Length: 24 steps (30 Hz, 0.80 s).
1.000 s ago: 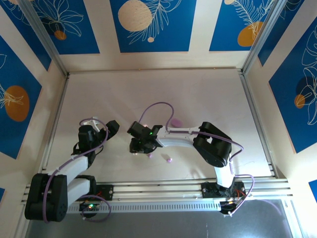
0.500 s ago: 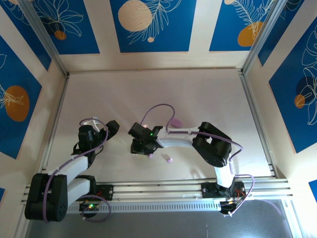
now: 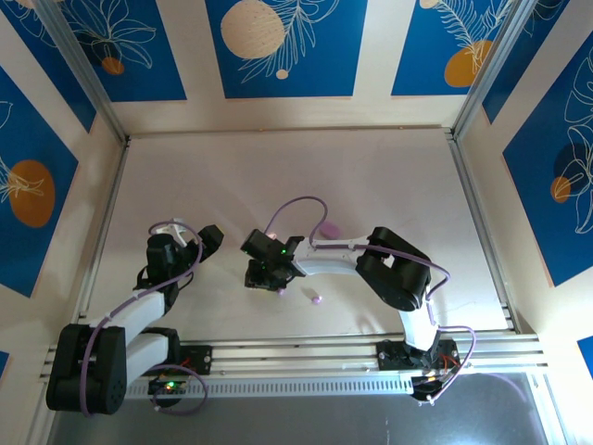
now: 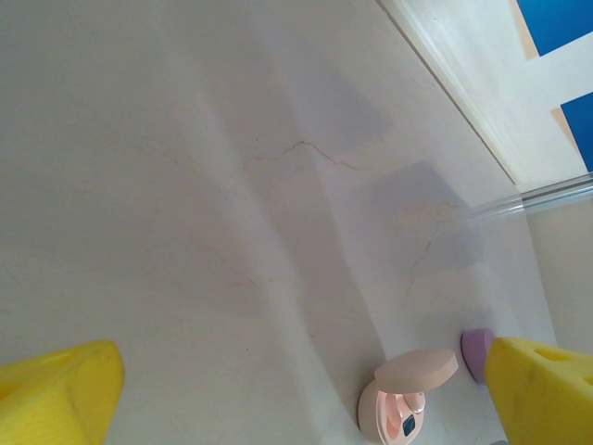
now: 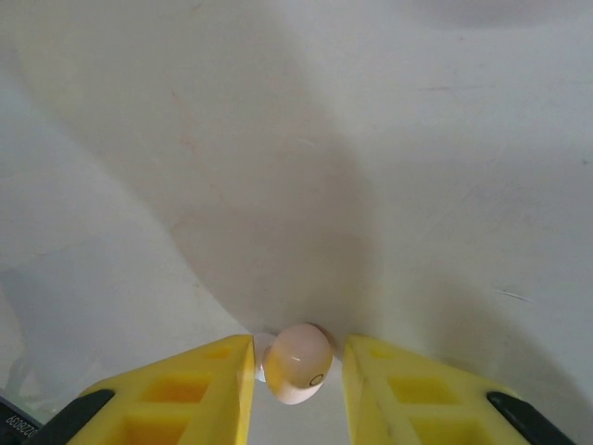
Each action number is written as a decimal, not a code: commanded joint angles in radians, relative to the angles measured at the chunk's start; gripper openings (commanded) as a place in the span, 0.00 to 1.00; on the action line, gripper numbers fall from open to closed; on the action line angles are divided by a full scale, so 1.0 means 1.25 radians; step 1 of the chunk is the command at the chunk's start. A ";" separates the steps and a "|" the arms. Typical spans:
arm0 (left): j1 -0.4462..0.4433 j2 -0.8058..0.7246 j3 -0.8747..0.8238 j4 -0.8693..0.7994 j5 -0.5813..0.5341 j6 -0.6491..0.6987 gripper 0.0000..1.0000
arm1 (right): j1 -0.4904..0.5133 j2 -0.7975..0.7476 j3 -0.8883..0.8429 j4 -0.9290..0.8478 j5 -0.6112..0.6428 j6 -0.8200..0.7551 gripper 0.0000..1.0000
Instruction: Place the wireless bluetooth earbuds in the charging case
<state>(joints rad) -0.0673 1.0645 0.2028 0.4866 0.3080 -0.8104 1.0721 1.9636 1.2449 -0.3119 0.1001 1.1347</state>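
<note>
- Right wrist view: the right gripper [image 5: 298, 349] points down at the pale surface [image 5: 389, 139], with its two yellow fingers [image 5: 185, 394] set either side of a pale pink earbud [image 5: 298, 363].
- The gripper is narrowed but still open. A thin gap shows on each side of the earbud, and neither finger visibly presses on it.
- The pink earbud rests on the surface, centred between the fingertips, with its rounded back up and a tiny ring mark low on its right side.
- Top external view: the right arm reaches left across the near-middle of the surface, and the right gripper [image 3: 262, 274] is angled down.
- A purple earbud [image 3: 317, 298] lies by itself on the surface, near that gripper on its right and apart from it.
- A purple case [image 3: 330, 229] sits farther back, beside the right arm's forearm and partly behind the looping cable [image 3: 295, 199].
- The left gripper [image 3: 211, 235] is held off to the left, well apart from the earbuds.
- Left wrist view: the left gripper [image 4: 301, 362] is spread wide open with nothing between its fingers [image 4: 56, 394].
- A pink case [image 4: 397, 413] stands on the surface with its lid [image 4: 417, 369] raised, and pink shapes sit in its wells. What they are cannot be told.
- A purple object [image 4: 475, 352] lies just behind that case, partly hidden by the right-hand finger.
</note>
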 commanded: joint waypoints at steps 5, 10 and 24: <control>0.008 0.004 0.009 0.013 0.018 0.003 1.00 | -0.011 0.018 -0.021 0.047 -0.019 0.015 0.31; 0.008 0.006 0.008 0.015 0.019 0.003 1.00 | -0.017 0.017 -0.028 0.065 -0.027 0.019 0.30; 0.008 0.012 0.008 0.020 0.023 0.003 1.00 | -0.024 0.014 -0.033 0.084 -0.033 0.017 0.19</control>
<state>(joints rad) -0.0673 1.0710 0.2028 0.4873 0.3145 -0.8108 1.0466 1.9636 1.2213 -0.2672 0.0509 1.1542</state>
